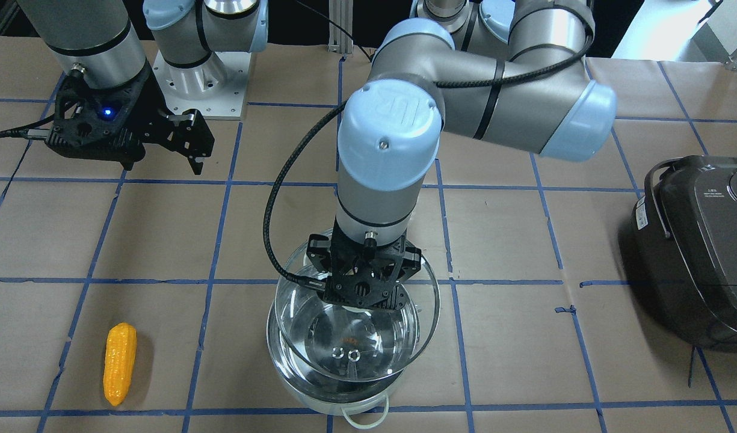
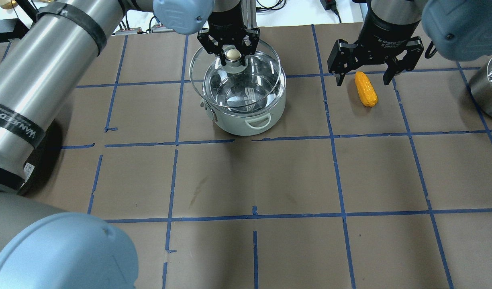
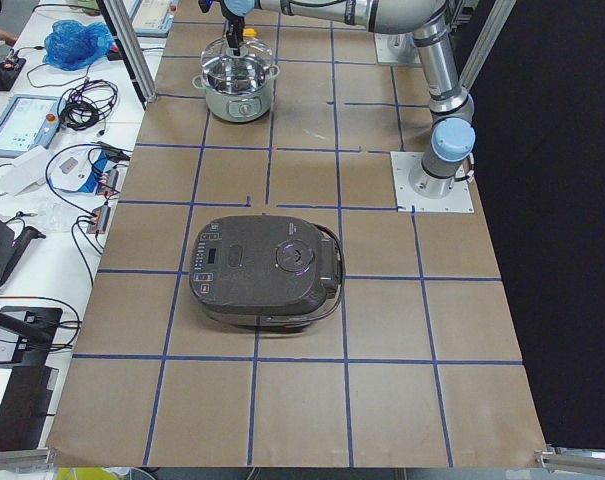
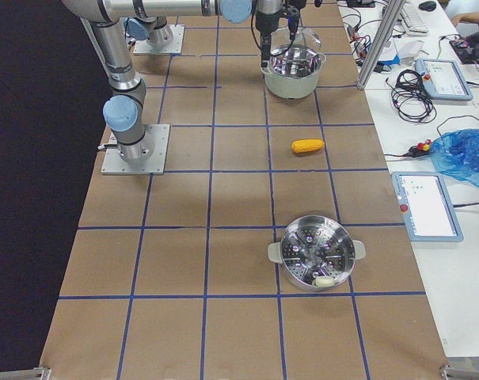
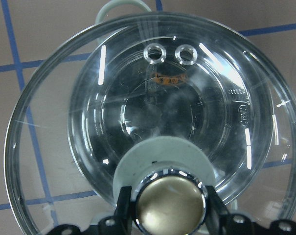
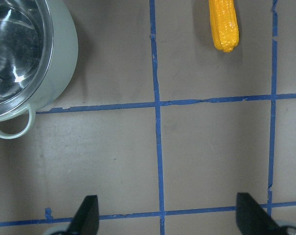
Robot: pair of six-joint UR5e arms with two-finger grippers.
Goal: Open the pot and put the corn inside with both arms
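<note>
The steel pot with pale loop handles stands at the far middle of the table. My left gripper is shut on the metal knob of the glass lid. It holds the lid raised and tilted, partly off the pot's mouth. The pot's inside looks empty through the glass. The yellow corn lies on the table to the pot's right. My right gripper hangs open and empty above the table. In the right wrist view the corn lies far ahead of the gripper, with the pot at the left.
A dark rice cooker stands on my left side of the table. A steel steamer pot stands on my right side. Blue tape lines grid the brown table cover. The right arm's base plate is behind the corn's side.
</note>
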